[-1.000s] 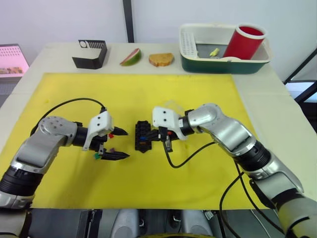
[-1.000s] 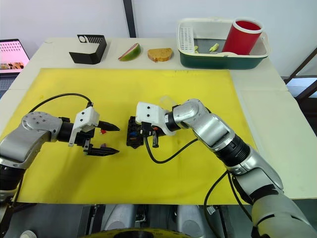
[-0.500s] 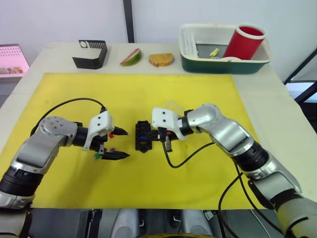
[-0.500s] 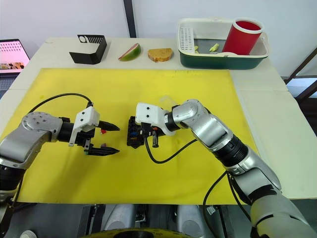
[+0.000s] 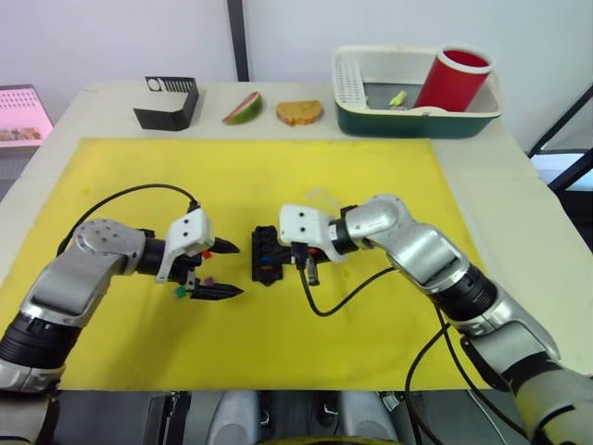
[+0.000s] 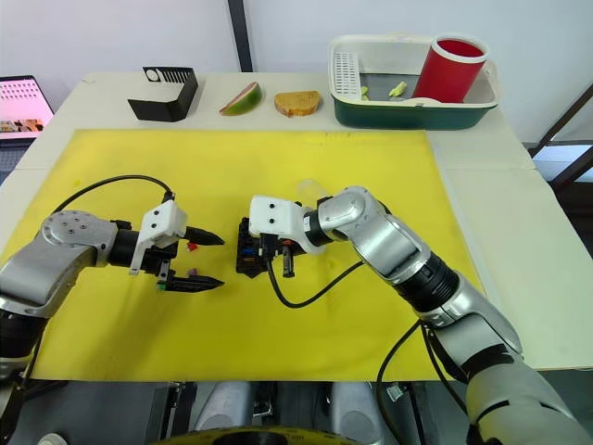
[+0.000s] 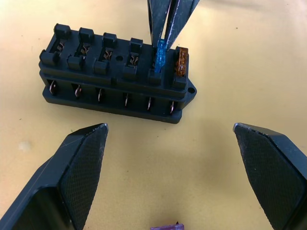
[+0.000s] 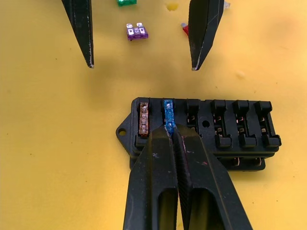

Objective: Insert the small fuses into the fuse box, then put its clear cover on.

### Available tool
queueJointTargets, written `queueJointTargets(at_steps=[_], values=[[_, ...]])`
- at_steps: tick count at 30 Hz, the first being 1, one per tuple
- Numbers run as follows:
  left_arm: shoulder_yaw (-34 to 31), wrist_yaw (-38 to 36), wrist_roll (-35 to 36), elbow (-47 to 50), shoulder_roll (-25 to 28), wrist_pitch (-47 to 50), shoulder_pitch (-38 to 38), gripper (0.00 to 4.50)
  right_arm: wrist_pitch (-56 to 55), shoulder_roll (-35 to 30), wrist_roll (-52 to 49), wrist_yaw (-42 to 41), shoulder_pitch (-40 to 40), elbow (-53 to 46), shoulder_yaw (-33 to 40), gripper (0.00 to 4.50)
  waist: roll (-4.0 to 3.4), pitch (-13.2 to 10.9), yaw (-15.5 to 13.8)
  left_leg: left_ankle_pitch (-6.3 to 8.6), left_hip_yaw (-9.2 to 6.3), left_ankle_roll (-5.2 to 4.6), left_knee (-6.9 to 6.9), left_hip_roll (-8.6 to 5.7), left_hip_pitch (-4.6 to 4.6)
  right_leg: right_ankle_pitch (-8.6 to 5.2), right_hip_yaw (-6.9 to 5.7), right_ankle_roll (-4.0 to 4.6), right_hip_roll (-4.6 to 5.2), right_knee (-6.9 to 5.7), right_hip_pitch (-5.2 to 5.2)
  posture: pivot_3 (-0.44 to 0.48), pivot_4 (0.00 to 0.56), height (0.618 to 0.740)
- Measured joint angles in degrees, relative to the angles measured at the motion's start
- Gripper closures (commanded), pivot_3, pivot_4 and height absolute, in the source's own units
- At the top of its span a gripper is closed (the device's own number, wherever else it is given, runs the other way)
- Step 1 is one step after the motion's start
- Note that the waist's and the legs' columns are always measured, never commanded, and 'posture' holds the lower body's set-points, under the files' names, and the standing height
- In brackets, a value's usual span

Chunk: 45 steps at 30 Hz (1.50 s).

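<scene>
The black fuse box (image 5: 267, 255) lies mid-mat on the yellow mat (image 5: 278, 176). An orange fuse (image 8: 143, 119) sits in its end slot. My right gripper (image 8: 169, 132) is shut on a blue fuse (image 8: 168, 111) standing in the slot beside it, also seen as the blue fuse (image 7: 160, 55). My left gripper (image 5: 236, 270) hovers open just left of the box, nothing between its fingers. Loose purple (image 8: 136, 31), red (image 8: 185, 29) and green (image 8: 126, 2) fuses lie on the mat under it. The clear cover (image 5: 320, 197) lies just behind my right wrist.
Along the table's far edge stand a black slotted stand (image 5: 169, 100), an apple slice (image 5: 244, 107), a bread piece (image 5: 299, 111) and a green-and-white basin (image 5: 417, 116) holding a red cup (image 5: 452, 79). A lit screen (image 5: 23, 111) sits at the far left.
My right gripper has stayed in place over the fuse box, still holding the blue fuse. The left arm has not moved.
</scene>
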<state>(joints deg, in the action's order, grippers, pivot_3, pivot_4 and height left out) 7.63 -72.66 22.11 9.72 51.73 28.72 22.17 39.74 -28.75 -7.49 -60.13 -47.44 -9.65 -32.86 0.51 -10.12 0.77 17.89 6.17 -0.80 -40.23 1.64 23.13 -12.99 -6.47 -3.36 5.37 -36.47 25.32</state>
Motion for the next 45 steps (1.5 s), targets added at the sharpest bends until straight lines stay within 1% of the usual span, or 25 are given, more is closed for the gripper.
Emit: queueJointTargets(at_steps=[6,13,18,45], values=[[0.0,0.39,-0.15,0.01,-0.32,0.0,0.01,0.09,3.27,0.53,0.46,-0.35,-1.27,0.3,-0.72,4.5,0.0,0.02,0.01,0.0,0.01,0.0,0.0,0.0,-0.06,0.0,0.01,0.0,0.0,-0.01,-0.05,0.0,0.15,0.74],[0.0,0.63,-0.22,0.05,-0.65,0.0,0.01,0.09,3.71,0.61,1.28,-0.68,-1.99,0.44,-1.92,4.5,0.0,0.03,0.05,0.0,0.01,0.0,0.0,0.0,-0.2,0.0,0.02,0.01,0.0,-0.02,-0.18,0.0,0.15,0.74],[0.0,0.78,-0.25,0.05,-0.79,-0.05,0.02,0.09,3.45,1.08,1.99,-0.68,-2.32,1.38,-2.5,4.5,0.0,0.03,0.08,0.01,0.02,0.0,0.11,0.01,-0.73,-0.01,0.02,0.02,0.0,0.06,-0.66,0.0,0.15,0.74],[0.01,1.25,-0.38,-0.07,-1.22,-0.31,0.14,0.09,6.06,2.29,1.65,-0.56,-2.31,1.19,-0.82,4.5,0.0,0.03,0.13,0.01,0.02,0.01,0.11,0.03,-0.74,-0.01,0.03,0.02,0.0,0.05,-0.66,0.0,0.15,0.74]])
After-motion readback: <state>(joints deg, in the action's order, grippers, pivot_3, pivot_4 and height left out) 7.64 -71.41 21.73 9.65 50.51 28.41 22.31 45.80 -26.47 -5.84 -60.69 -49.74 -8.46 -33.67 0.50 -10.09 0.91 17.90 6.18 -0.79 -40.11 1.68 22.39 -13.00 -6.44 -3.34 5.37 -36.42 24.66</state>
